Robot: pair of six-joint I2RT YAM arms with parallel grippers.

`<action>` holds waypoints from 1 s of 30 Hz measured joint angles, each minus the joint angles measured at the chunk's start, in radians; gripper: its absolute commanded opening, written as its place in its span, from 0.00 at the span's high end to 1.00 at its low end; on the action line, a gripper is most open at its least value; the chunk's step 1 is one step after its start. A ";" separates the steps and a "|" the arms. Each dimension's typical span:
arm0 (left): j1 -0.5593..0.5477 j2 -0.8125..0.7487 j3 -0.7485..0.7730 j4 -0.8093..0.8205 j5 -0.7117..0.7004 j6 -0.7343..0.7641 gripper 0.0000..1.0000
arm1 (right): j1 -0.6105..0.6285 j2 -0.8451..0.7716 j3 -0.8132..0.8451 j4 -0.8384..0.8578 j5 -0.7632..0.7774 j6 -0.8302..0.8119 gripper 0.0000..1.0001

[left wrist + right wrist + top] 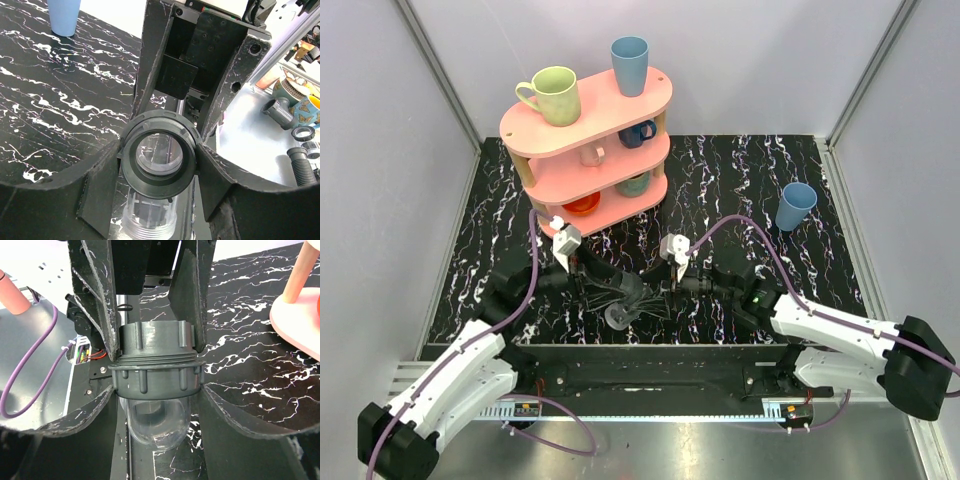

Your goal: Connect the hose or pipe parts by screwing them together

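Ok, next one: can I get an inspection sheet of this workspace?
Surface: black marbled table, no spills seen.
Job's things: dark collar and grey-translucent fitting mated end to end between the arms.
Clutter: pink shelf with mugs; blue cup; spare pipe bits off-table.
Grippers: left gripper shut on dark collar; right gripper shut on grey-translucent fitting's ribbed ring.
Cables: purple cables along both arms, clear of the parts.
Surroundings: pale walls; patterned cups and other items off-table.
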 measured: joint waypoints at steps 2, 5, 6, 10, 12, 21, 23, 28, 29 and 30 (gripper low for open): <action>-0.001 0.003 0.018 -0.047 -0.011 0.013 0.25 | -0.001 0.003 0.000 -0.002 0.003 0.000 1.00; -0.005 -0.011 0.070 -0.140 -0.081 0.028 0.15 | 0.001 0.002 -0.001 0.018 0.011 -0.008 1.00; -0.005 -0.017 0.088 -0.172 -0.109 0.027 0.14 | 0.002 0.000 -0.001 0.022 0.014 -0.012 1.00; -0.005 -0.061 0.132 -0.268 -0.192 -0.016 0.11 | 0.002 -0.013 -0.001 0.023 0.047 -0.058 1.00; -0.005 -0.089 0.153 -0.325 -0.239 -0.056 0.11 | 0.002 -0.016 -0.001 0.021 0.064 -0.089 1.00; 0.004 0.002 0.381 -0.665 -0.425 -0.214 0.12 | 0.029 -0.034 -0.010 0.013 0.194 -0.309 1.00; 0.013 0.038 0.394 -0.689 -0.423 -0.269 0.13 | 0.079 -0.045 -0.022 0.019 0.264 -0.397 1.00; 0.030 0.098 0.394 -0.718 -0.407 -0.396 0.13 | 0.233 -0.045 -0.042 0.048 0.441 -0.582 1.00; 0.033 0.101 0.394 -0.722 -0.404 -0.416 0.13 | 0.249 -0.043 -0.044 0.056 0.471 -0.609 1.00; 0.034 0.101 0.394 -0.725 -0.402 -0.429 0.13 | 0.259 -0.041 -0.045 0.062 0.494 -0.628 1.00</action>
